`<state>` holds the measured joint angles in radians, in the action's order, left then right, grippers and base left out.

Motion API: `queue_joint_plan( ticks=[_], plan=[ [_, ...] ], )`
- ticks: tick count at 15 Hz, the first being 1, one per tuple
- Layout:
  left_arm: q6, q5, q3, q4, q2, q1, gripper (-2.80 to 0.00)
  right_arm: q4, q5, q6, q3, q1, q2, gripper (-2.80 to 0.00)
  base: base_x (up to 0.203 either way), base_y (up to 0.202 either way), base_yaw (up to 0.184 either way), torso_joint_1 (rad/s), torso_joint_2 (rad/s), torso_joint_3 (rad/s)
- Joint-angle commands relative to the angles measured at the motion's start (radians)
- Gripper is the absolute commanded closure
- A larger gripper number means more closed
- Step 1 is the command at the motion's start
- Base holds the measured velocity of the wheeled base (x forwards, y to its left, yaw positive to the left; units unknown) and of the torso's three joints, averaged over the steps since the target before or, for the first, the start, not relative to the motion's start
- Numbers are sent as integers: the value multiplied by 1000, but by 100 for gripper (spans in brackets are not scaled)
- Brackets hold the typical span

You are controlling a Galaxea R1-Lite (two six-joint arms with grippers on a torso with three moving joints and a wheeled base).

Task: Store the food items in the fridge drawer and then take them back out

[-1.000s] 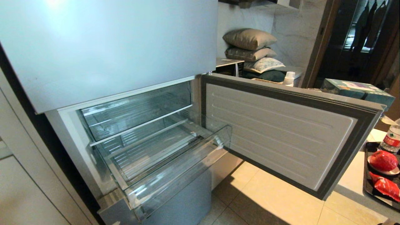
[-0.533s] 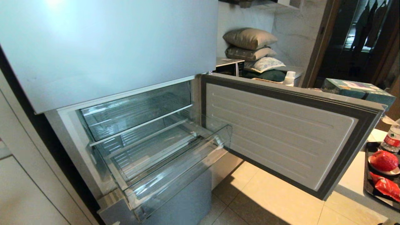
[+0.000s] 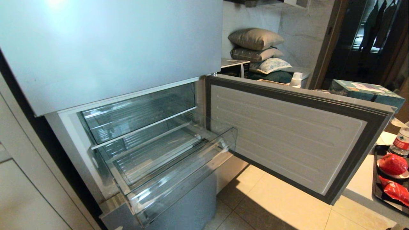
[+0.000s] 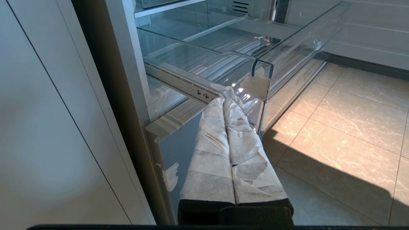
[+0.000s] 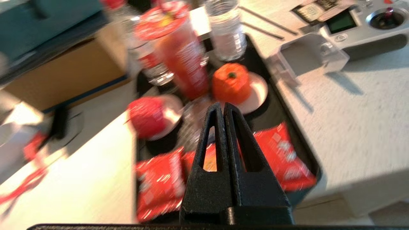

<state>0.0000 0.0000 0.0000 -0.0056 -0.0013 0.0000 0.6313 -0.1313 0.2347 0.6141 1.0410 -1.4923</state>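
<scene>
While the fridge door [image 3: 287,134] stands swung wide to the right, we find the fridge drawer [image 3: 179,169] pulled out toward us below the upper clear drawer [image 3: 137,111], its ribbed floor bare. Neither arm shows in the head view. From the left wrist view we note the left gripper [image 4: 223,103] low at the near left corner of that drawer, its cloth-wrapped fingers [image 4: 211,153] pressed together and holding nothing; whether the tips touch the drawer's corner we cannot tell. A patch of pale tape [image 4: 257,84] sticks to the drawer's clear front corner just beyond the tips. The food items lie well apart from the fridge, on a black tray [image 3: 377,188] on the bench [image 3: 361,179] at the far right: a round red fruit [image 3: 392,164] on a small plate [image 3: 399,175], and a crinkly red packet [image 3: 395,192] nearer us. From the right wrist view we record the right gripper [image 5: 222,107] hovering above this tray, its black fingers [image 5: 211,140] closed against each other and empty. Under it we see the red fruit, an orange fruit [image 5: 231,83] on its own plate, red packets [image 5: 281,156], a tall red cup [image 5: 182,54] and clear bottles [image 5: 225,30]; this view is blurred, so finer detail escapes us. A teal box [image 3: 366,91] sits behind the door's top edge, and pillows [image 3: 255,40] are stacked in the far room.
</scene>
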Motion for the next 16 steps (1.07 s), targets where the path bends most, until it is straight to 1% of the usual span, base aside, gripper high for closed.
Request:
queue_joint_plan(
  ticks=[1, 2, 3, 5, 6, 8, 9, 11, 12, 14, 16],
  plan=[
    [0, 0, 2, -1, -2, 0, 0, 20, -3, -2, 48, 13, -153, -280, 0, 0, 0, 0, 0, 0],
    [0, 1, 2, -1, 0, 0, 0, 38, -14, -1, 64, 14, -188, -280, 0, 0, 0, 0, 0, 0],
    [0, 0, 2, -1, 0, 0, 0, 71, -57, 0, 73, 13, -218, -280, 0, 0, 0, 0, 0, 0],
    [0, 0, 2, -1, 0, 1, 0, 146, -200, -2, 89, 13, -273, -280, 0, 0, 0, 0, 0, 0],
    [0, 1, 2, -1, 0, 0, 0, 165, -229, -7, 111, 13, -311, -280, 0, 0, 0, 0, 0, 0],
    [0, 0, 2, -1, 0, 2, 0, 173, -247, -39, 187, 12, -408, -280, 0, 0, 0, 0, 0, 0],
    [0, 0, 2, -1, 0, 0, 0, 172, -249, -68, 216, 12, -452, -280, 0, 0, 0, 0, 0, 0],
    [0, 0, 2, -1, 0, 0, 0, 166, -240, -156, 265, 11, -549, -280, 0, 0, 0, 0, 0, 0],
    [0, 0, 2, -1, 0, 0, 0, 164, -234, -186, 293, 11, -594, -280, 0, 0, 0, 0, 0, 0],
    [0, 0, 2, -1, 0, 0, 0, 163, -230, -226, 329, 12, -645, -280, 0, 0, 0, 0, 0, 0],
    [0, 0, 2, -1, 0, 0, 0, 168, -229, -288, 347, 11, -696, -280, 0, 0, 0, 0, 0, 0]
  ],
)
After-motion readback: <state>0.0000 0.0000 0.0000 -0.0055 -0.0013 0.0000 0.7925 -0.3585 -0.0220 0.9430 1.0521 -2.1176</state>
